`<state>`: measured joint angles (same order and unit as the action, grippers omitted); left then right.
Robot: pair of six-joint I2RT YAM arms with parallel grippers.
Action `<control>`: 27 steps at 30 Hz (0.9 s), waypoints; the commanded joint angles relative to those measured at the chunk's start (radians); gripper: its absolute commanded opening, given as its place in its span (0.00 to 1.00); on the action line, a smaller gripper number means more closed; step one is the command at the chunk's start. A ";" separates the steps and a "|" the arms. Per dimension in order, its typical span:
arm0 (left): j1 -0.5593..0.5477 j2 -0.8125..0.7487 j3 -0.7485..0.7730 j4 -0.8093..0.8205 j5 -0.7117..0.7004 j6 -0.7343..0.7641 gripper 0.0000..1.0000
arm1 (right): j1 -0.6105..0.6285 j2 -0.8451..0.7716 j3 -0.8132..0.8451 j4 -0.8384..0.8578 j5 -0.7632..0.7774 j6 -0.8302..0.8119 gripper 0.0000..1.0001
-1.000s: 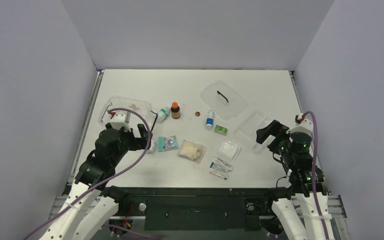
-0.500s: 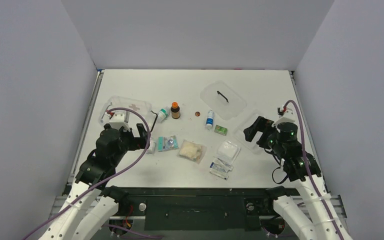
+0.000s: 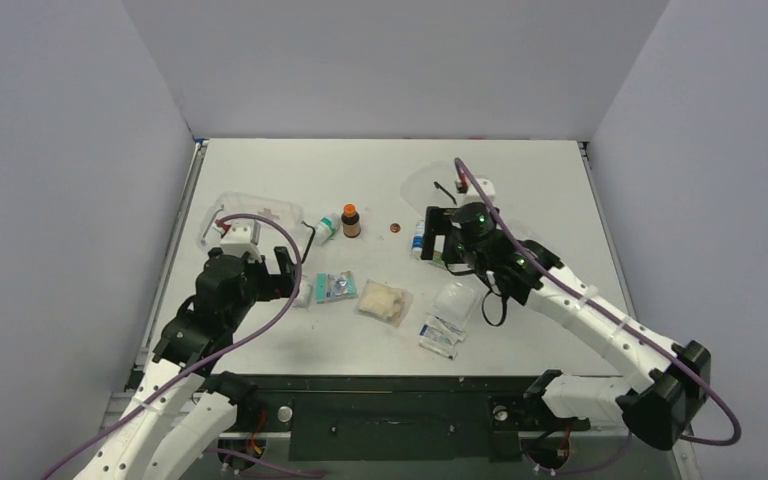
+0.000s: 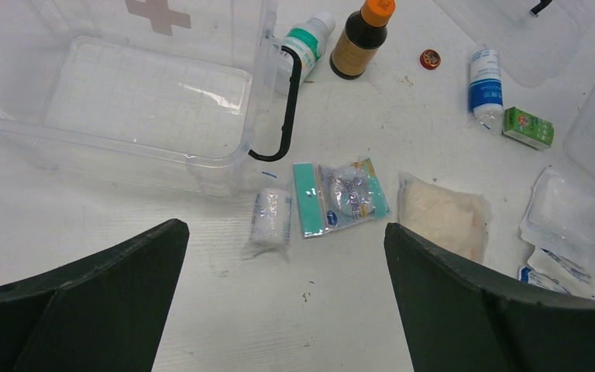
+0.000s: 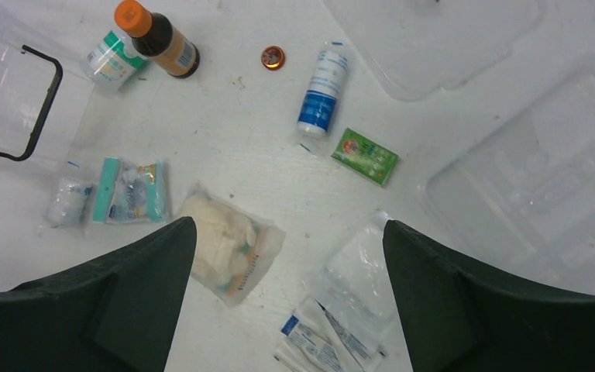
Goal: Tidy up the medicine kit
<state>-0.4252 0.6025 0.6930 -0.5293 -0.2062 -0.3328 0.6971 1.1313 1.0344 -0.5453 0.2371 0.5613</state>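
Observation:
The medicine kit, a clear box with a faint red cross and a black clip, stands empty at the left. My left gripper hovers open just in front of it, over a small gauze roll and a teal packet. Over the middle of the table my right gripper hangs open and empty, above the blue-and-white bottle, the green box and a cotton bag.
A brown bottle stands and a white-capped bottle lies beside the kit's clip. A small red cap, a gauze pad and sachets lie loose. The flat lid and the shallow tray lie at the right.
My right arm has swung from the right edge leftward and out over the middle of the table. The left arm has stayed put, and both grippers are still open.

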 commanded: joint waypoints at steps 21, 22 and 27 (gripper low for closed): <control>0.009 0.017 0.054 -0.034 -0.138 -0.011 0.93 | 0.133 0.842 0.894 -0.136 0.147 -0.062 0.76; 0.009 0.016 0.053 -0.036 -0.143 -0.012 0.93 | 0.134 0.854 0.906 -0.136 0.147 -0.061 0.75; 0.011 0.019 0.053 -0.038 -0.150 -0.015 0.92 | 0.134 0.950 0.993 -0.140 0.137 -0.055 0.74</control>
<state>-0.4217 0.6273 0.6930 -0.5640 -0.3283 -0.3370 0.8257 2.0399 1.9442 -0.6762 0.3580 0.5018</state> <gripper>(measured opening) 0.926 0.747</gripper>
